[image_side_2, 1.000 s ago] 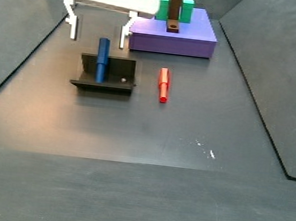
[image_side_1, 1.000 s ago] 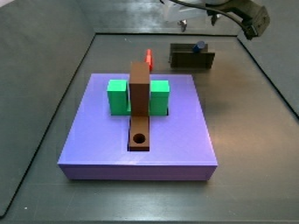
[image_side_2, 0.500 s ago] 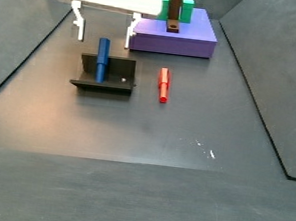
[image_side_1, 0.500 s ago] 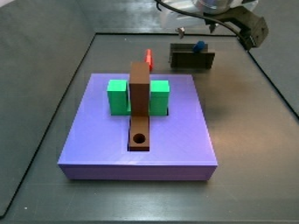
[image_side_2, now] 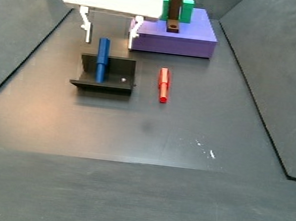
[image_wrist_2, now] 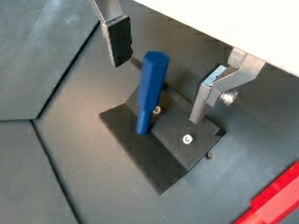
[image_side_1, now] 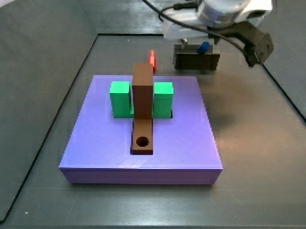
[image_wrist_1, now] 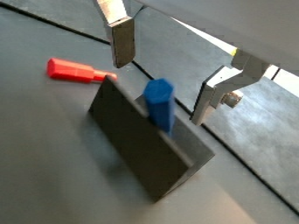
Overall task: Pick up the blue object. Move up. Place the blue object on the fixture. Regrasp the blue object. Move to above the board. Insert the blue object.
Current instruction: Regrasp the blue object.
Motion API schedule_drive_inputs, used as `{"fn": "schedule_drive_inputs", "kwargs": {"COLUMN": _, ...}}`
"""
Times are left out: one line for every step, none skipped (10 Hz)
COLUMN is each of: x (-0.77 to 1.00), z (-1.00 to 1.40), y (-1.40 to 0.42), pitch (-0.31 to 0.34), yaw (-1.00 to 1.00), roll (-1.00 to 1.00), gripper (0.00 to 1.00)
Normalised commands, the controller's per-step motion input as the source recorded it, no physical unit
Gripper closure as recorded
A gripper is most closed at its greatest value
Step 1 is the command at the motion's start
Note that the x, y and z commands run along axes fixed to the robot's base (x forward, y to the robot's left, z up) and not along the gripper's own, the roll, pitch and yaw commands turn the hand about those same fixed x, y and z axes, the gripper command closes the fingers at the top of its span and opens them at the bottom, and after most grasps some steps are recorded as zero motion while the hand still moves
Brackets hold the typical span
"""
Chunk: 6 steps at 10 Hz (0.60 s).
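The blue object [image_side_2: 102, 57] is standing upright on the fixture [image_side_2: 104, 75], leaning against the fixture's back wall – you can see that best in a wrist view [image_wrist_2: 149, 93], where the base plate [image_wrist_2: 163, 153] sits under it with a couple of small screws showing. In another wrist view the peg's top [image_wrist_1: 158, 103] pokes up above the fixture's top edge [image_wrist_1: 146, 144].

The gripper [image_side_2: 108, 25] is right above the peg, jaws spread wide and not touching it. Both wrist views show one finger on each side of the blue peg with clear gaps – the dark-padded finger [image_wrist_2: 118, 38] on one side, the silver one [image_wrist_2: 212, 91] on the other. So nothing is pinched at the moment.

Just beside the fixture, lying flat on the dark floor, is the red peg [image_side_2: 163, 83], close to it but apart. It also shows in a wrist view [image_wrist_1: 75, 70], near the fixture's end.

Further off is the board [image_side_1: 141, 134], a big purple slab carrying a green block [image_side_1: 122, 98] and a long brown bar [image_side_1: 143, 112] with a round hole near its end. From this side view the fixture [image_side_1: 196, 59] sits beyond the board, with the gripper [image_side_1: 220, 38] over it.
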Motion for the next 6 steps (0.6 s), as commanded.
{"fn": "schedule_drive_inputs", "kwargs": {"x": 0.22, "z": -0.27, "y": -0.16, "pitch": 0.137, "yaw": -0.05, "roll": 0.25, "gripper": 0.0}}
{"fn": "schedule_drive_inputs", "kwargs": {"x": 0.24, "z": -0.13, "y": -0.01, "pitch": 0.089, "yaw": -0.05, "roll": 0.07, "gripper": 0.0}}
{"fn": "schedule_drive_inputs", "kwargs": {"x": 0.15, "z": -0.11, "y": 0.0, "pitch": 0.02, "yaw": -0.09, "roll": 0.0, "gripper": 0.0}}
{"fn": "schedule_drive_inputs", "kwargs": {"x": 0.1, "z": -0.06, "y": 0.04, "pitch": 0.009, "yaw": -0.14, "roll": 0.0, "gripper": 0.0}}
{"fn": "schedule_drive_inputs", "kwargs": {"x": 0.05, "z": 0.0, "y": 0.06, "pitch": 0.0, "yaw": -0.13, "roll": 0.0, "gripper": 0.0}}
{"fn": "schedule_drive_inputs", "kwargs": {"x": 0.03, "z": 0.0, "y": 0.06, "pitch": 0.0, "yaw": -0.1, "roll": -0.09, "gripper": 0.0}}
